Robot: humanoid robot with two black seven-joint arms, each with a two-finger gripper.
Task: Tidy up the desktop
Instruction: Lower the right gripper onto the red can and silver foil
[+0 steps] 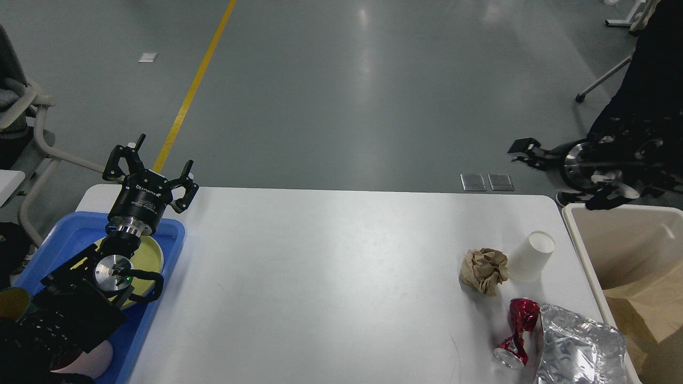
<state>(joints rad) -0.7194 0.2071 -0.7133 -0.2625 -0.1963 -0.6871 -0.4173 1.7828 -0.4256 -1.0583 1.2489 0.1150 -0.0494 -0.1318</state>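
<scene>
The white desktop carries litter at its right end: a crumpled brown paper ball, a white paper cup standing beside it, a crushed red can and a silver foil bag. My left gripper is open and empty, held above the desktop's far left corner, over the blue tray. My right gripper comes in blurred from the right, above the floor beyond the desktop's far right corner. Its fingers cannot be told apart.
A blue tray at the left holds a yellow plate. A beige bin stands off the desktop's right end with brown paper inside. A chair stands at the far left. A dark figure is at the upper right.
</scene>
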